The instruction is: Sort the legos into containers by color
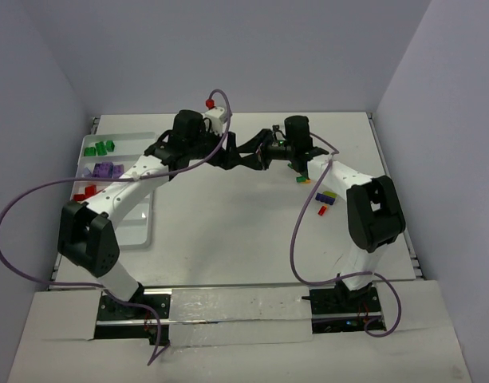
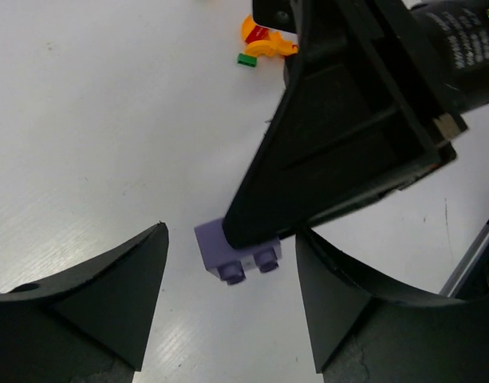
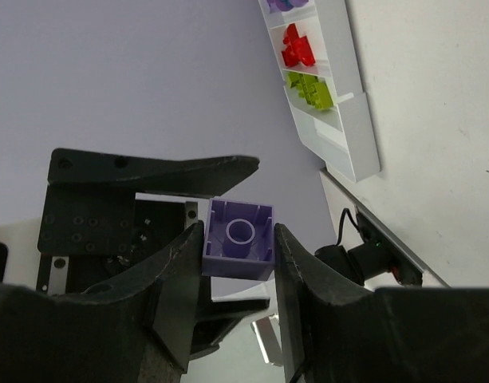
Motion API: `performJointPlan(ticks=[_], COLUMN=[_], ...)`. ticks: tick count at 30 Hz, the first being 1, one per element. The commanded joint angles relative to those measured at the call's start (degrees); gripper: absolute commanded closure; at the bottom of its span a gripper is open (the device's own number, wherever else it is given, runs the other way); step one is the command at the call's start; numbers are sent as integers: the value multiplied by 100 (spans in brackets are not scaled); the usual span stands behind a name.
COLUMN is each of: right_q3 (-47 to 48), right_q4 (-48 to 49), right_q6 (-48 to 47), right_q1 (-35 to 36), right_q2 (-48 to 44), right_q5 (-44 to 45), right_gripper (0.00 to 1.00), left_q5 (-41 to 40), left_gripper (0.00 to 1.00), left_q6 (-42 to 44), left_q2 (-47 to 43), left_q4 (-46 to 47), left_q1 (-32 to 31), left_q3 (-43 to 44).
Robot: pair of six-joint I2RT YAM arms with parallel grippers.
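White table [image 1: 244,231], lego [image 3: 240,239] between right fingers [image 3: 301,281]

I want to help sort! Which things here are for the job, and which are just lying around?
For the job: purple brick, held by the right pincer; left pincer, open around it; tray; loose bricks.
Just there: purple cables; table.

Robotics lab cell, white table [image 1: 228,231], plain lavender walls [image 1: 268,48], bolted arms [image 1: 124,195]
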Motion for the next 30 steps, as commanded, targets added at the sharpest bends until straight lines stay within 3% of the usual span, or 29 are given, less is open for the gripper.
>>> performJointPlan(ticks=[1, 6, 11, 14, 19, 22, 23, 25, 29, 30], right_q3=[7, -8, -52, -89, -124, -105, -53, 28, 411, 698], right_q4=[114, 69, 185, 297, 422, 448, 412, 285, -406, -858], right_q6=[42, -1, 16, 19, 35, -31, -126, -289, -1197, -1881], right_q1=[80, 115, 115, 101, 52, -17, -45, -149, -325, -352], right_q2=[-351, -360, -344, -328, -284, -255, -254, -246, -254, -247], right_q5=[-92, -68, -75, -75, -86, -92, -92, -56, 138, 220], right_gripper=[100, 100, 100, 88, 57, 29, 16, 3, 0, 0], left_q5=[-374, -487, -467, -318, 344, 587, 665, 868, 1084, 1016], left_gripper=[27, 41, 73, 98, 100, 100, 100, 100, 100, 100], left_q6=[-99, -152, -182, -132, 8, 258, 429, 546, 1123, 1486], left_q2=[106, 158, 143, 52, -301, -433, -502, -610, -860, -819], left_q4=[27, 10, -11, -60, -189, -633, -976, -1261, -1822, -2259], left_q1=[-33, -24, -33, 2, 323, 673, 779, 1279, 2391, 2707], left_q3=[451, 562, 575, 418, -24, -113, -131, -203, -364, -234])
